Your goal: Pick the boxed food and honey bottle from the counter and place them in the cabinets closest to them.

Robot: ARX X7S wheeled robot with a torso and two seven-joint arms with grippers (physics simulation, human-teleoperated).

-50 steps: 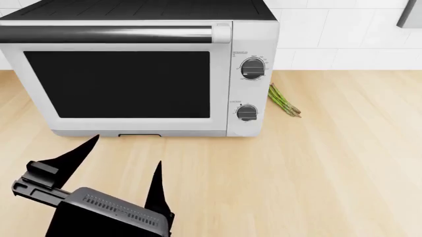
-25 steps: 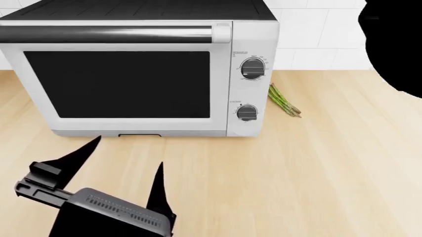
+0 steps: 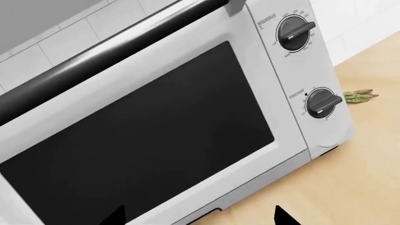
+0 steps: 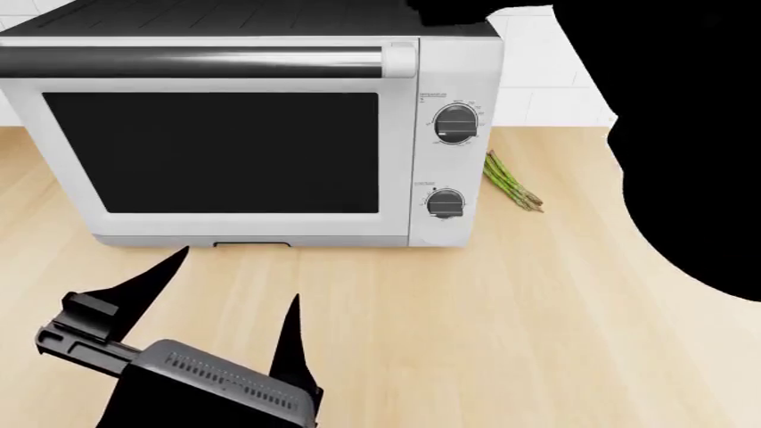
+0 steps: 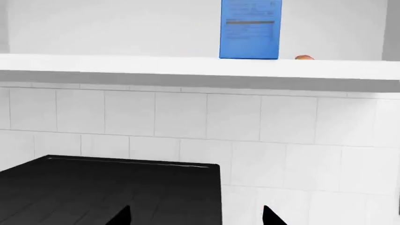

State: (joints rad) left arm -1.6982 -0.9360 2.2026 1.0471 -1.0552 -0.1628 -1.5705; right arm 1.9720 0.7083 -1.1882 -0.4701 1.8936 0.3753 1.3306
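Note:
The boxed food (image 5: 250, 29), a bright-blue box with white lettering, stands upright on a white shelf (image 5: 125, 63) above the tiled wall in the right wrist view. My right gripper (image 5: 196, 216) is open and empty, well short of the box, above the toaster oven's black top (image 5: 112, 187). In the head view the right arm (image 4: 690, 134) is only a black shape at the upper right. My left gripper (image 4: 234, 276) is open and empty over the counter (image 4: 535, 312), in front of the oven; it also shows in the left wrist view (image 3: 198, 218). The honey bottle is out of view.
A large silver toaster oven (image 4: 238, 143) with two knobs fills the back of the counter. A bunch of asparagus (image 4: 511, 183) lies right of it, also in the left wrist view (image 3: 359, 96). A small orange-brown thing (image 5: 304, 57) sits on the shelf beside the box.
The right arm's black shape has come in from the upper right and now covers much of that side. The left gripper has shifted very slightly.

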